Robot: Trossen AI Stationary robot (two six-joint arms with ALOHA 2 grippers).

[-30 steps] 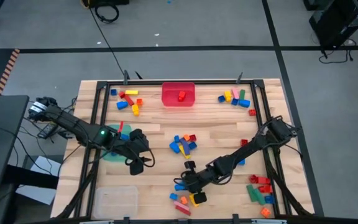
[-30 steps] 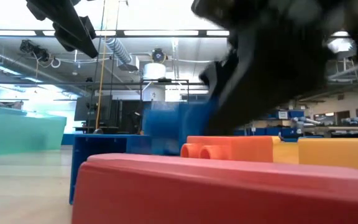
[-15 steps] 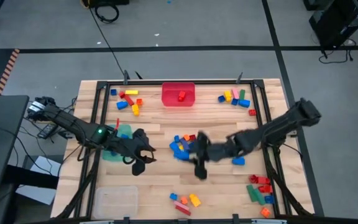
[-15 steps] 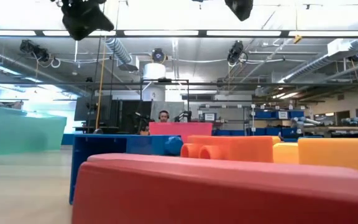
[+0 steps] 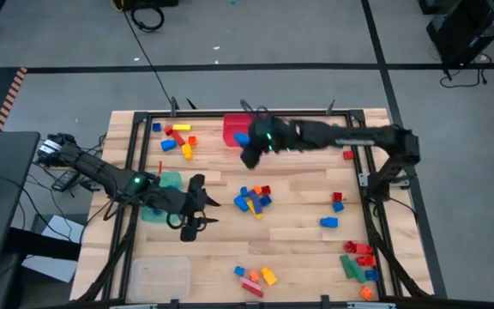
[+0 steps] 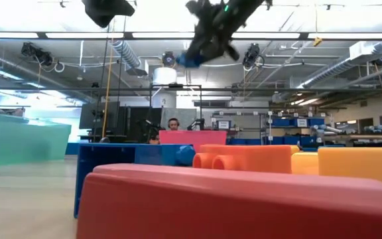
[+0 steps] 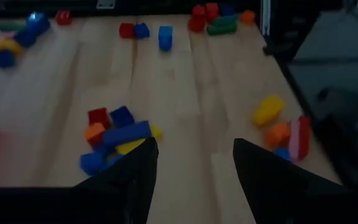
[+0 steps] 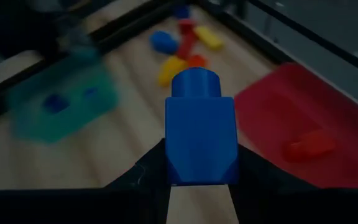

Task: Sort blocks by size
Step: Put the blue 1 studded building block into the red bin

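Three bins (image 5: 245, 130) on the table: red bin at the far edge, green bin (image 5: 163, 196) well to its left and nearer, clear bin (image 5: 159, 275) nearest of all. One red brick (image 8: 308, 147) inside the red bin. One blue single-stud brick (image 8: 201, 127) clamped between the fingers of the right gripper (image 5: 249, 148), raised at the red bin's near edge, long axis running straight out along the fingers, stud leading. Left gripper (image 5: 192, 209) beside the green bin, fingers spread and empty, facing the central heap (image 5: 253, 197). Five more block clusters scattered across the table, individual bricks too small to count.
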